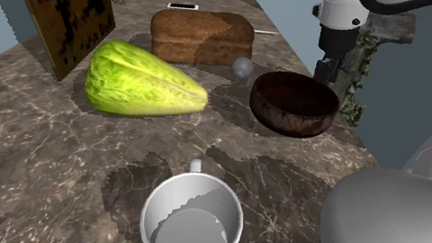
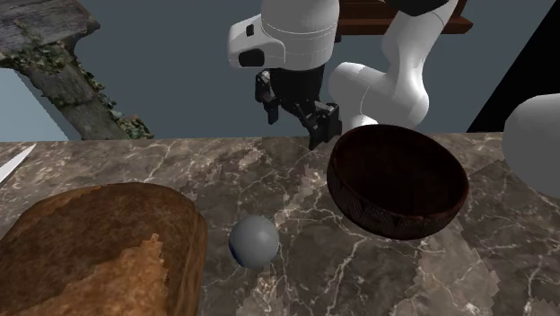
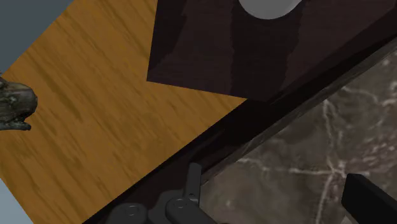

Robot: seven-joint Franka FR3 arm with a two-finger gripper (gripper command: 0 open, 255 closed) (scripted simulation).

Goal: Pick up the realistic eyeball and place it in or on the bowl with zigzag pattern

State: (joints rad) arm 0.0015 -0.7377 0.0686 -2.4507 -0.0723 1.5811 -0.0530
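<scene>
Closest to us in the shoulder view, in front of the bowl (image 1: 294,126), stands a white mug (image 1: 219,199). The bowl is dark brown and round. It sits near the edge of the brown stone surface (image 1: 17,197).

Right beside the bowl, just off that edge, we see the black fingers (image 2: 321,124). They hang in the air, spread apart, with nothing between them.

A little past the bowl lies the eyeball (image 1: 242,68), a small grey ball. It rests on the surface near the bowl, not in it. It lies between the bowl and a brown loaf of bread (image 1: 201,36).

Farther from the bowl, next to the loaf, lies a big green and yellow thing (image 1: 143,79). Farthest from the bowl, a dark board (image 1: 73,22) stands up.

Below the surface, in the wrist view, we see a wooden floor (image 3: 95,114).
</scene>
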